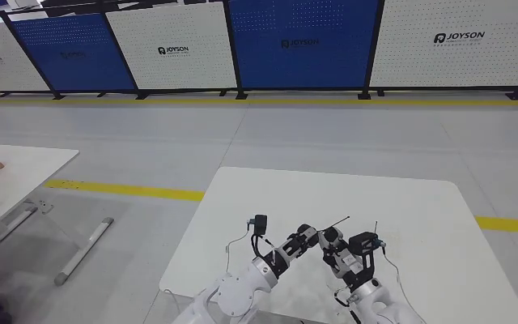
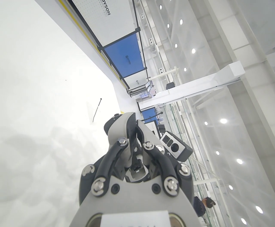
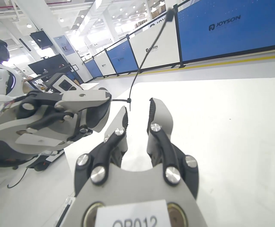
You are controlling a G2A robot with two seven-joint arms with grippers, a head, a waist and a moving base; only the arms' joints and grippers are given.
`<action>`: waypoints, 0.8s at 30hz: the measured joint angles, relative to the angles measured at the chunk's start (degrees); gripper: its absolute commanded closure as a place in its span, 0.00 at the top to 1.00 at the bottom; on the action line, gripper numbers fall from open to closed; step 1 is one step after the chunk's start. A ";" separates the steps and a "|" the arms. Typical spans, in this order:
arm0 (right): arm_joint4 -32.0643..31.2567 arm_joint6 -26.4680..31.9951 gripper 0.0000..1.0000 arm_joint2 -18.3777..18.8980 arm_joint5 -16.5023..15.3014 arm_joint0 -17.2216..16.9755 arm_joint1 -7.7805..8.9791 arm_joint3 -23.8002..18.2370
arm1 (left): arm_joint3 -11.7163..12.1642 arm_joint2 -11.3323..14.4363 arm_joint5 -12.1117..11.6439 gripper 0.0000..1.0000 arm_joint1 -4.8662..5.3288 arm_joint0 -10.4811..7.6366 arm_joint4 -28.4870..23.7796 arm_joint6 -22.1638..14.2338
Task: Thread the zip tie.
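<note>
Logos are printed on the blue and white panels [image 1: 299, 40] behind the yellow floor line [image 1: 121, 190]. A white paper label [image 3: 133, 215] with dark characters sits at the base of the right gripper [image 3: 138, 106]; we leave all of that print unread. Both arms meet over the near part of the white table [image 1: 421, 202], a little left of its middle. There the left gripper [image 1: 308, 236] and the right gripper stand almost tip to tip. From them a broad stretch of tabletop runs to the far edge and to the right-hand edge, while the table's left edge lies closer, beside the left arm. A second table [image 1: 24, 166] stands well apart across the floor on the left. From the right wrist we see the left gripper's fingers pressed together on a short stub of the black zip tie [image 3: 139, 68], held in the air above the table. The stub ends in a small head [image 3: 129, 100] just ahead of the right gripper's fingertips. A long strap crosses at that head: a short tip pokes out on one side, and the long run rises away to a thicker end [image 3: 170, 15]. Whether this is one tie or two we cannot tell. The right gripper's fingers [image 3: 155, 111] stand apart and grip nothing, with the short tip near them. In the left wrist view the pressed fingers hide the stub, and the strap's far part shows beyond them. From above it is a thin dark line pointing away from the grippers, the crossing too small to make out.
</note>
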 measured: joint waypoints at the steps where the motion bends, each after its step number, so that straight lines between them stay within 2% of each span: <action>1: 0.08 0.01 0.16 0.01 0.07 0.08 -0.01 0.04 | -0.05 0.00 0.00 0.00 0.00 0.04 0.05 -0.07; 10: 0.02 0.80 0.18 -0.50 0.01 0.98 -0.08 0.69 | -0.17 -0.08 0.08 0.00 -0.01 0.07 0.29 -0.32; 19: 0.27 0.71 0.11 -0.74 -0.44 1.31 -0.10 1.07 | 0.38 0.26 0.33 0.00 -0.14 -0.25 0.67 0.00; 24: 0.19 0.23 0.13 -0.65 -0.58 1.14 -0.07 1.02 | 0.47 0.31 0.36 0.00 -0.18 -0.33 0.66 -0.13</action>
